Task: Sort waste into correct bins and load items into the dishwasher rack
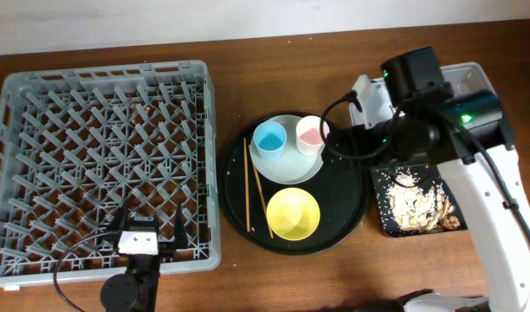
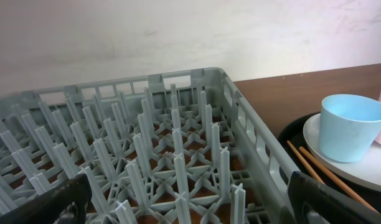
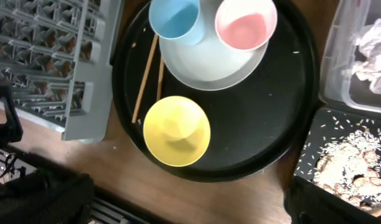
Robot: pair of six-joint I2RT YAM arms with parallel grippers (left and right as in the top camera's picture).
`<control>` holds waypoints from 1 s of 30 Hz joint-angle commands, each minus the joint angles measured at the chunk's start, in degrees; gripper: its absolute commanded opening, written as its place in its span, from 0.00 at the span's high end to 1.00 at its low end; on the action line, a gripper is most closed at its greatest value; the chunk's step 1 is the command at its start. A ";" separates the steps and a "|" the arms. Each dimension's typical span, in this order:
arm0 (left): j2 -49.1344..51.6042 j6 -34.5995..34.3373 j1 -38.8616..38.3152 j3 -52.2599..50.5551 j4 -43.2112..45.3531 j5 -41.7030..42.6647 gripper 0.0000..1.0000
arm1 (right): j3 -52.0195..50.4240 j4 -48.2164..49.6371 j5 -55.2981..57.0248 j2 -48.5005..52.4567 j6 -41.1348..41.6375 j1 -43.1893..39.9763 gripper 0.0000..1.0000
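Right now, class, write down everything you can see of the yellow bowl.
The yellow bowl is round, smooth and plain, plastic by its look, with a small flat bottom showing inside. It stands upright and looks empty. It rests on the round black tray, in the part nearest the robot, apart from the pale plate behind it. The chopsticks lie on the tray close beside it; whether a tip touches its wall cannot be told.

My right arm (image 1: 490, 191): long white glossy shell, black boxy joint housings, two green status lights, loose black cables looping off it. My left arm (image 1: 137, 244): round black base, small white block with two dark dots, thin black cable. Fingers (image 2: 44, 202) matte black.
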 commanded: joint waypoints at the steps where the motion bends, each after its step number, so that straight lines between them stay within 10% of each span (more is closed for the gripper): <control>1: -0.28 0.92 -0.17 -0.28 -0.09 0.39 0.01 | 0.07 -0.17 -0.28 0.22 -0.59 0.35 0.01; 15: -0.31 0.90 -0.17 -0.26 2.99 3.93 0.01 | 0.07 -0.17 -0.28 0.22 -0.59 0.35 0.01; 18: 1.51 -3.02 -0.17 11.32 -9.07 8.33 0.01 | 0.07 -0.17 -0.28 0.22 -0.59 0.35 0.01; 25: 49.79 -1.49 -0.17 66.03 -51.15 14.91 0.01 | 0.07 -0.17 -0.28 0.22 -0.59 0.35 0.01; 28: 63.67 -1.68 -0.17 73.50 -58.31 41.75 0.01 | 0.07 -0.17 -0.28 0.22 -0.59 0.35 0.01; 30: 68.85 -2.03 -0.22 73.50 -59.04 40.57 0.09 | 0.07 -0.17 -0.28 0.22 -0.59 0.35 0.01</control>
